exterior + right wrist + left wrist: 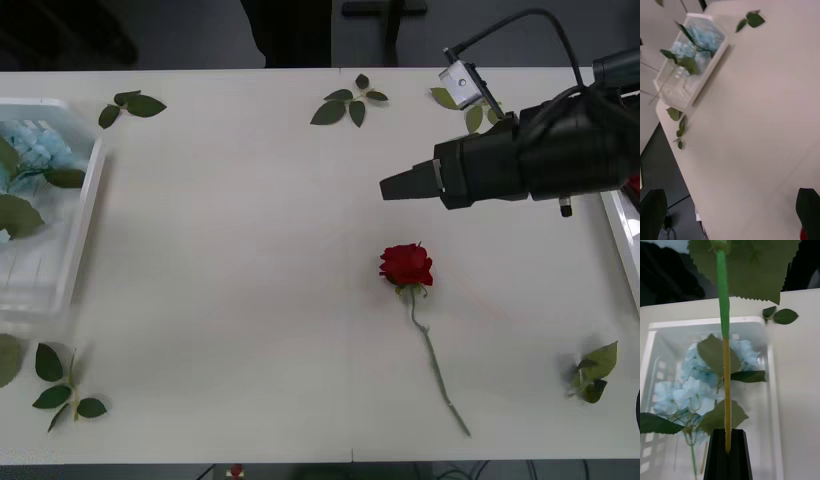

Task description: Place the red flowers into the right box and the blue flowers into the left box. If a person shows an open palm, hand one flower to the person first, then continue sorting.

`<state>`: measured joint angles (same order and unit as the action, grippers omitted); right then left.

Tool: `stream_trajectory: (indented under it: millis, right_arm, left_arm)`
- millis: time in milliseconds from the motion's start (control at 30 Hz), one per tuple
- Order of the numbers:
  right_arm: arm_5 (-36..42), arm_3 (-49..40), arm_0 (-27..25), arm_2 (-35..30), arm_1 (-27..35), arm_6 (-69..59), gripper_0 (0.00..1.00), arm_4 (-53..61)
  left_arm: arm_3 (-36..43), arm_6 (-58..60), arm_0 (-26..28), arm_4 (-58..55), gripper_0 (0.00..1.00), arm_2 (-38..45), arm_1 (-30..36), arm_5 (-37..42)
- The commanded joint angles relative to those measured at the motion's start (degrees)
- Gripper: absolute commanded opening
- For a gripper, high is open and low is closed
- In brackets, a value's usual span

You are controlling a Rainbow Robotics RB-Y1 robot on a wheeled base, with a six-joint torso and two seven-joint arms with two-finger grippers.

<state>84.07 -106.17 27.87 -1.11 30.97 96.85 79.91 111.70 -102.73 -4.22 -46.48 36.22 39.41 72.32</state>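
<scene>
- Rose (406, 265): lies mid-table, head toward the far edge, stem (437, 370) running toward the near edge, slightly rightward.
- Right gripper (392, 186): hovers just beyond the head, slightly to its right; fingers (809, 210) apart, empty. Nearer arm; rose lies toward the robot from it.
- Left gripper (728, 453): closed on a green-yellow stem (727, 363), above the left box (771, 397).
- Blue flowers (696, 382): inside the left box.
- Right box (622, 225): at the right edge.
- Leaf sprigs (345, 105): scattered about the table (230, 300).
</scene>
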Motion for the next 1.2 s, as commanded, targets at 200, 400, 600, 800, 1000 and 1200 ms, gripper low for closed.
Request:
stream_trajectory:
  millis: [200,400,600,800,1000,1200]
  right_arm:
    - [15.77,-9.40,-1.76,-0.56,2.25,-15.03,1.00,-17.50]
    - [15.68,-13.27,-6.77,2.87,3.13,-16.70,1.00,-26.91]
    - [10.23,-13.97,-12.05,7.53,4.27,-17.93,1.00,-34.03]
    - [6.45,-13.97,-14.16,14.47,5.50,-21.79,1.00,-41.59]
    - [4.17,-13.80,-14.16,22.65,6.12,-27.68,1.00,-50.81]
    - [0.13,-10.90,-14.07,27.13,5.94,-30.23,1.00,-53.54]
  left_arm:
    - [-11.95,-1.51,7.91,1.83,0.00,1.13,2.34,-16.95]
    - [-20.30,-1.86,9.14,1.13,0.00,-2.03,2.34,-22.93]
    - [-25.13,-1.86,8.00,1.22,0.00,-4.58,2.34,-23.45]
    - [-25.92,-1.95,7.12,1.04,0.18,-5.64,2.34,-23.54]
    - [-25.66,-2.12,6.51,0.07,0.60,-5.90,2.60,-22.93]
    - [-20.38,-3.27,6.68,-7.22,0.78,-1.77,4.62,-11.06]
